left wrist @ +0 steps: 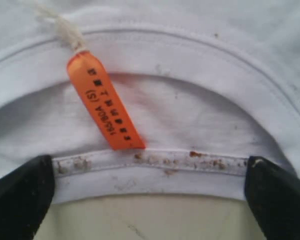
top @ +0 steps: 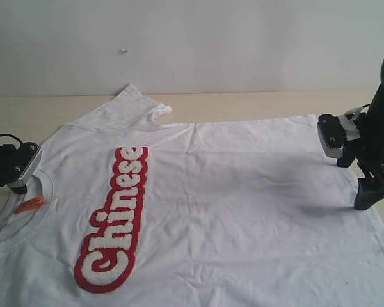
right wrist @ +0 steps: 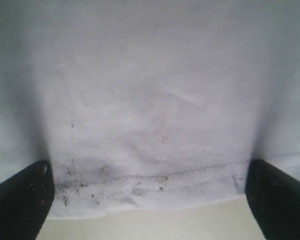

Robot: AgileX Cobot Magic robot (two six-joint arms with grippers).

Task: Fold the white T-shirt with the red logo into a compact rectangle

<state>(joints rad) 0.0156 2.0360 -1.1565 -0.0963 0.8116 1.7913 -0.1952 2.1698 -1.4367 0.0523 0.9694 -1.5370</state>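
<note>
Folding looks unstarted: the white T-shirt [top: 243, 185] lies spread on the surface [top: 256, 102], collar [left wrist: 200, 55] at 9 o'clock, red logo [top: 115, 220] up. The left gripper [left wrist: 149, 172] at the collar and the right gripper [right wrist: 147, 175] at the hem [right wrist: 140, 187] have fingers [right wrist: 20, 200] released, grasping nothing.

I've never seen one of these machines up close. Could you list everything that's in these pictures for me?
white T-shirt: one, white, spread flat over the table.
red logo: one, red with fuzzy white letters reading "Chinese", on the shirt's front.
neck tag: one, orange, on a white string, lying inside the collar.
table: one, pale beige, under the shirt.
wall: one, white, behind the table.
left end effector: one, black, open, at the collar edge.
right end effector: one, black, open, at the shirt's bottom hem.
</note>
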